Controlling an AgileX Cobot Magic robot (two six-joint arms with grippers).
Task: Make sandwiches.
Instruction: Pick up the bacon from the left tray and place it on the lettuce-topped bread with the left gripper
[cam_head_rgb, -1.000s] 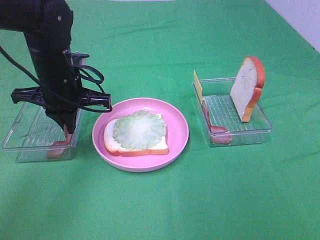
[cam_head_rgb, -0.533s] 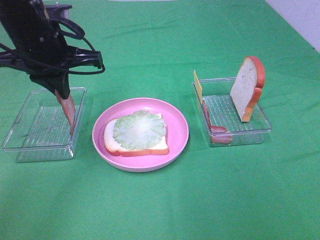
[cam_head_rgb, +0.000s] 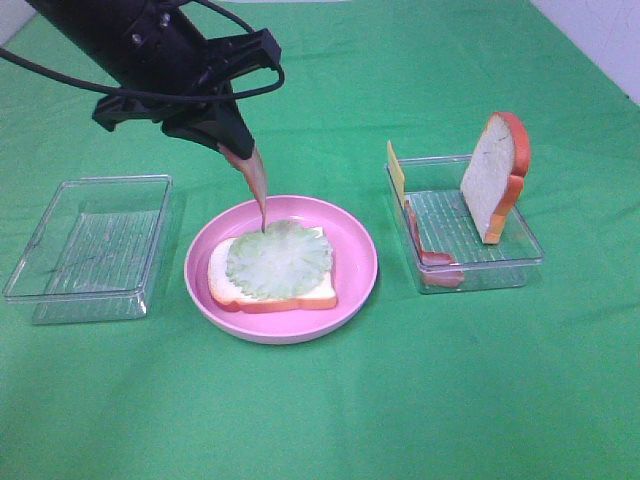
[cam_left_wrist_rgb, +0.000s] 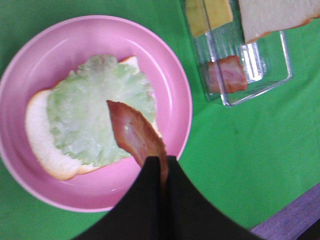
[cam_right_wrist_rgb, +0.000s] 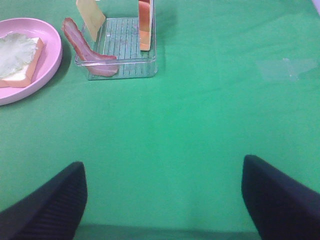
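1. Bread, two slices: the flat slice (cam_head_rgb: 222, 282) lies on the plate (cam_head_rgb: 355, 250). The upright slice (cam_head_rgb: 492, 180) leans on edge in the right tray (cam_head_rgb: 485, 272), at 3 o'clock of the plate.
2. Lettuce (cam_head_rgb: 278, 260), one leaf, covers the flat slice.
3. Bacon, two strips: the held strip (cam_head_rgb: 255, 180) hangs in the air. The tray strip (cam_head_rgb: 432, 258) lies along the right tray's 9 o'clock wall.
4. Cheese (cam_head_rgb: 395, 172), one piece, stands at that tray's 10 o'clock corner.
5. Trays, two, and one plate: the left tray (cam_head_rgb: 100, 182) sits at 9 o'clock of the plate, all on the green worktop (cam_head_rgb: 450, 400).
6. The left pincer (cam_head_rgb: 232, 148) is clenched on the top end of the held strip, above the plate's 11 o'clock side. The strip hangs down with its tip at the lettuce's 12 o'clock edge. Whether the tip touches the leaf cannot be told.
7. The right pincer (cam_right_wrist_rgb: 162, 165) is released, fingers wide apart, with nothing between them. It is over bare worktop, well apart from the right tray.
8. A second ago the left pincer was down in the left tray, on this strip. Half a second ago it was raised above that tray with the strip dangling. Now it has swung toward 3 o'clock, over the plate. Slices, lettuce, cheese and tray strip have not moved.
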